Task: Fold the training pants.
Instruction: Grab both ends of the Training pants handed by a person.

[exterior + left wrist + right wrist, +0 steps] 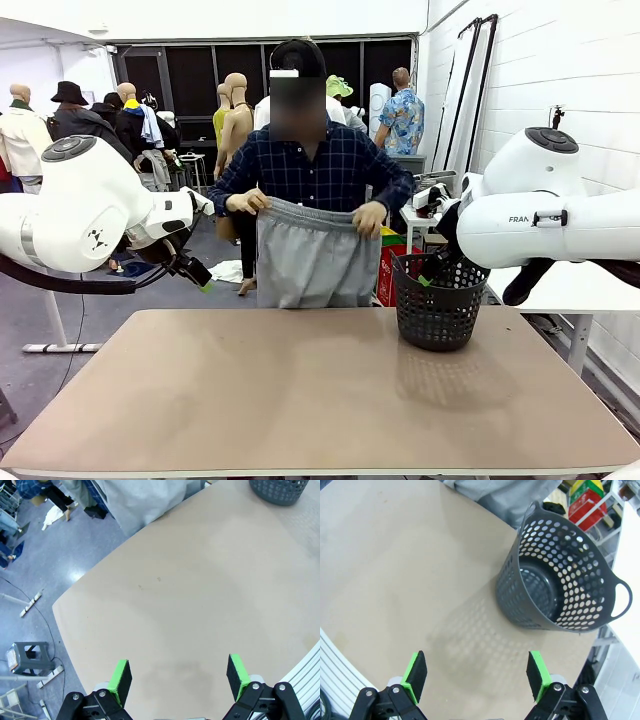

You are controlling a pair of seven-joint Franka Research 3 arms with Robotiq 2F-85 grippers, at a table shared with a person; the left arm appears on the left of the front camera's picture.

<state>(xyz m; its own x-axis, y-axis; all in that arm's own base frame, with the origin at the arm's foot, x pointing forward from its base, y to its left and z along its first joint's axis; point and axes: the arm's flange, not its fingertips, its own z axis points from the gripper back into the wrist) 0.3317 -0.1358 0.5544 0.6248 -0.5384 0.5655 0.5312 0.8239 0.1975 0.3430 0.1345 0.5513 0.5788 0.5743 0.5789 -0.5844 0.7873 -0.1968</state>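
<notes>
Tan table (300, 400) in a clothing-filled room, with both robot hands spread wide above it.
Left hand (179, 672) hangs over the table's left side, green pads fully apart and gripping nothing. Right hand (476, 675) is equally wide and empty, above the table near the dark mesh basket (516, 596) standing towards the far right. Past the far edge, a person (322, 168) holds the light grey training pants (310, 262) up by the waistband, off the table.

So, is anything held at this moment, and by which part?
The person's hands hold the training pants by the waistband, one hand near each end. The left gripper and the right gripper are open and hold nothing.
</notes>
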